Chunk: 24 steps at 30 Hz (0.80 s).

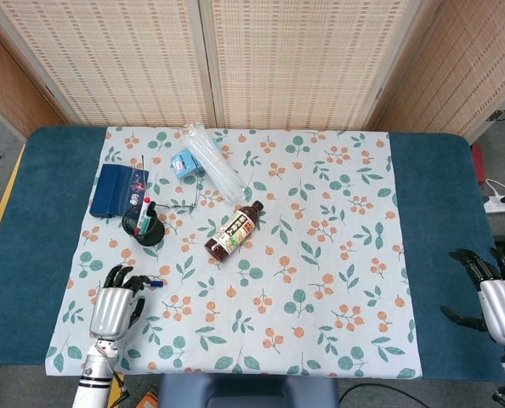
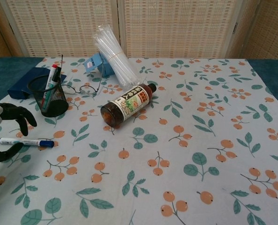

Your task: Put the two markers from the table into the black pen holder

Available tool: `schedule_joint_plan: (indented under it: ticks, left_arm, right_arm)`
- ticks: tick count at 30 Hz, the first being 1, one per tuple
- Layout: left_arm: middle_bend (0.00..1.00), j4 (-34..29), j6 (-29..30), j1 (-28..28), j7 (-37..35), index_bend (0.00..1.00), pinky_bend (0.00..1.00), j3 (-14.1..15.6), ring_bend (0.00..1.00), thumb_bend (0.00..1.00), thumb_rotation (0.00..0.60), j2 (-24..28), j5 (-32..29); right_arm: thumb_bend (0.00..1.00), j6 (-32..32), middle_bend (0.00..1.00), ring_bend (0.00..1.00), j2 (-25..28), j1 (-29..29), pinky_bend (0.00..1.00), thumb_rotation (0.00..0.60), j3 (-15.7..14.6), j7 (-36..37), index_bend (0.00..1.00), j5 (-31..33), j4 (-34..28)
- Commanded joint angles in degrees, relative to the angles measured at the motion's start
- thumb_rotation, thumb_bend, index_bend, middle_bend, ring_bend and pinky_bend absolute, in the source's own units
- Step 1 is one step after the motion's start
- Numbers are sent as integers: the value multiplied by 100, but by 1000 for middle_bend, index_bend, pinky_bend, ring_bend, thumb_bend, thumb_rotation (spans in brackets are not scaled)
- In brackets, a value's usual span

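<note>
Black mesh pen holder [image 1: 142, 226] stands upright near the cloth's left side in head view, w/ one red-capped marker [image 1: 142, 212] leaning inside. Second marker, blue-capped [image 1: 153, 283], lies flat on the floral tablecloth [image 1: 320, 255], mostly hidden by the left hand [image 1: 115, 306], whose fingers are curled, holding nothing. Right hand [image 1: 493, 295] sits off the cloth at far right, fingers apart, empty. Brown bottle [image 1: 234, 232] lies on its side mid-table.

Chest view: pen holder [image 2: 50, 96] w/ marker [image 2: 48, 84] in it; blue-capped marker [image 2: 26, 141] flat on cloth just by the left hand [image 2: 5, 129], fingers arched around its white end, not gripping. Clear tube bundle [image 2: 113, 56] behind the bottle [image 2: 127, 104].
</note>
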Motion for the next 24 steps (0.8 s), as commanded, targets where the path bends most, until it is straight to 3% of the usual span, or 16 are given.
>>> schedule_joint_plan:
  ticks: [1, 13, 24]
  left_arm:
    - [451, 216, -247, -107, 80, 400, 156, -156, 191, 336, 600, -226, -149]
    - [415, 1156, -770, -425, -90, 418, 160, -467, 193, 336, 600, -679, -289]
    - [391, 1677, -948, -476, -333, 477, 163, -497, 207, 336, 600, -738, -324]
  right_arm:
    - [0, -49, 159, 252, -9, 18, 25, 600, 8, -5, 198, 40, 15]
    - [0, -225, 159, 253, -25, 77, 25, 600, 20, -28, 219, 188, 55]
    - [0, -369, 159, 253, -65, 140, 25, 600, 32, -151, 231, 306, 38]
